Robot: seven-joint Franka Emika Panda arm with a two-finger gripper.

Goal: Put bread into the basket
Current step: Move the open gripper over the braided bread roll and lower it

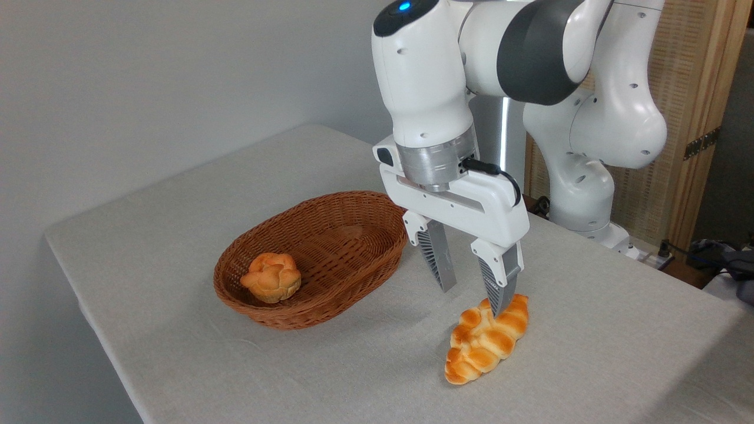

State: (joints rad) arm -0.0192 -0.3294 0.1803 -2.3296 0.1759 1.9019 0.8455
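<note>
The white Franka arm's two-finger gripper (471, 297) hangs right of the basket, its grey ribbed fingers spread wide with nothing between them. The oval reddish-brown wicker basket (330, 227) holds a small round knotted bun (271, 277) at its near-left end. The braided golden-orange loaf of bread (480, 347) lies on the pale grey tablecloth (177, 224) right of the basket, its long axis running from near-left to far-right; one fingertip overlaps its far end.

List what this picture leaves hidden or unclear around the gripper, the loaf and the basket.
- Loaf: the right finger covers part of its far end; contact cannot be told.
- Gripper: open, but its height above the table is unclear from this one view.
- Basket: the near wall hides the floor under the bun.
- Arm: cut off by the top edge.
</note>
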